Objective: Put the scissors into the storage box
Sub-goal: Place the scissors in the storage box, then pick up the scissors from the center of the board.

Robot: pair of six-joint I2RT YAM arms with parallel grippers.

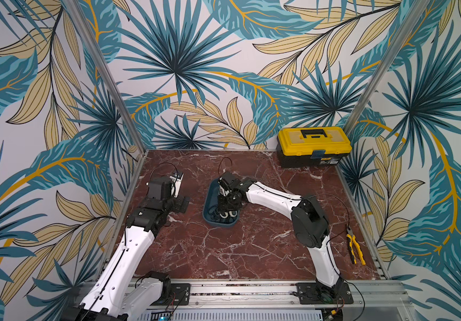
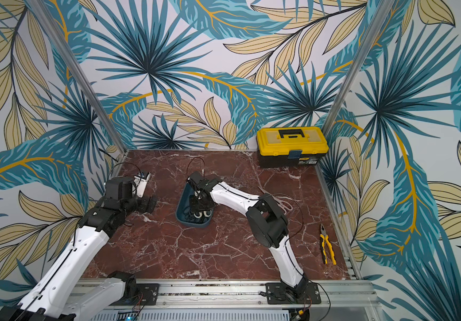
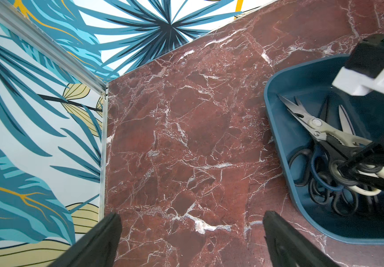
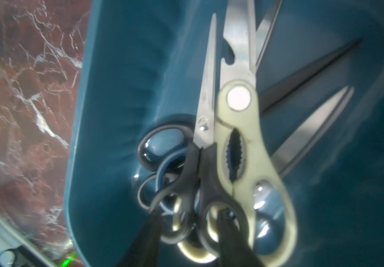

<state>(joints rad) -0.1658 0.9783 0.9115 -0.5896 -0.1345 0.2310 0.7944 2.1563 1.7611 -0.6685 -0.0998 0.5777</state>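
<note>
The storage box (image 1: 209, 194) (image 3: 276, 111) (image 4: 117, 115), a dark teal tub, sits mid-table and holds several scissors (image 1: 225, 217) (image 3: 320, 129). Cream-handled scissors (image 4: 239, 138) lie on top, beside black-handled scissors (image 4: 206, 175) and blue handle loops. My right gripper (image 1: 225, 208) (image 4: 189, 215) reaches down into the box, jaws parted astride the black handle loops, one fingertip inside a loop. Pale pink scissors (image 2: 286, 205) lie on the table behind my right arm. My left gripper (image 1: 183, 203) (image 3: 191, 217) stands wide open and empty over bare marble, left of the box.
A yellow-lidded black toolbox (image 1: 314, 146) stands shut in the back right corner. Yellow-handled pliers (image 1: 355, 248) lie near the right edge. Patterned walls with aluminium posts close the table on three sides; a metal rail (image 1: 237, 289) runs along the front.
</note>
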